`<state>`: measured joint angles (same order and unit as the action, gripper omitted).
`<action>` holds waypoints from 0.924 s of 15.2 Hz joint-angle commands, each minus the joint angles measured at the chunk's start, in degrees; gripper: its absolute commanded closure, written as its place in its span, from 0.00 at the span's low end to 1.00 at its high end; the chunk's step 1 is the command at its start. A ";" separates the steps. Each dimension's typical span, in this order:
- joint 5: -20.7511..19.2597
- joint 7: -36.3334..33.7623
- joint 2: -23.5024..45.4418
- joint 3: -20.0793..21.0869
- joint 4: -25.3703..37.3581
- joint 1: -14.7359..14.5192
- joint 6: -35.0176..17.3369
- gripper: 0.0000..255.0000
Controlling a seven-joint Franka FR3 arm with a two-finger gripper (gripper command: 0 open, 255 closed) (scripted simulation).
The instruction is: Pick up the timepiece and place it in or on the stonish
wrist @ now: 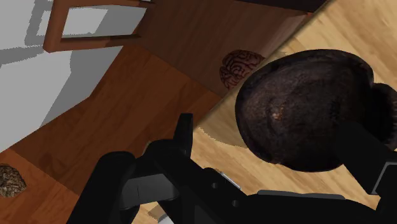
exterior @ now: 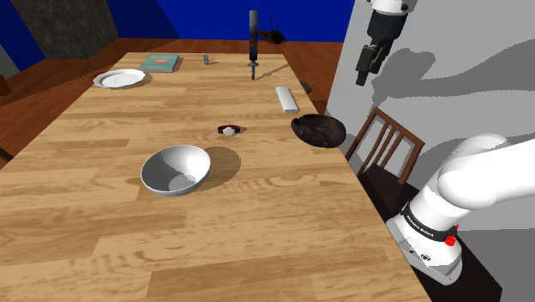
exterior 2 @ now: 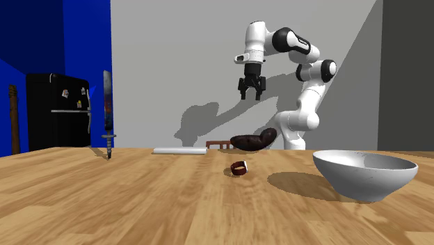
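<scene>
Checking the hand [exterior 2: 252, 96] first: hangs high off the tabletop [exterior: 257, 249], fingers spread apart, grips nothing. Points down toward the dark bowl [wrist: 305, 108] in the wrist view. Rough, brown-black, stone-like; sits at the tabletop edge next to the chair [exterior: 384, 141]. Near it, toward the shoulder view's left: watch [exterior: 229, 130], resting on the wood. Small, reddish-brown strap curled into a loop, pale round face. Lies between the dark bowl and a white bowl [exterior: 176, 169], touching neither. Farther out: white flat bar [exterior: 286, 99], knife [exterior: 253, 43] standing upright on its handle, white plate [exterior: 119, 79] and teal book [exterior: 161, 62] at the far end.
</scene>
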<state>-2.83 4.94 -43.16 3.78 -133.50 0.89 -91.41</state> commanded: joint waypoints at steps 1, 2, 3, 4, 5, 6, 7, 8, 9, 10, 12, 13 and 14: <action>0.00 0.00 0.00 0.00 0.00 0.00 0.00 0.00; 0.25 0.16 1.62 0.42 0.28 -0.44 -1.48 0.00; 0.47 0.32 3.27 0.85 0.61 -0.88 -2.93 0.00; 0.68 0.49 4.94 1.29 1.01 -1.30 -4.34 0.00; 0.86 0.65 6.63 1.73 1.47 -1.71 -5.71 0.00; 1.02 0.81 8.34 2.17 1.98 -2.12 -7.05 0.00; 1.15 0.97 10.06 2.63 2.55 -2.51 -8.34 0.00; 1.26 1.13 11.80 3.09 3.18 -2.89 -9.59 0.00; 1.35 1.29 13.55 3.56 3.87 -3.26 -10.80 0.00; 1.40 1.43 15.32 4.04 4.61 -3.62 -11.97 0.00; 1.43 1.71 18.87 5.02 6.25 -4.29 -14.16 0.00; 1.39 1.83 20.66 5.52 7.14 -4.63 -15.18 0.00; 1.31 1.94 22.45 6.02 8.09 -4.95 -16.16 0.00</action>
<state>-1.43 6.71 -22.87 9.31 -126.66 -3.76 -106.47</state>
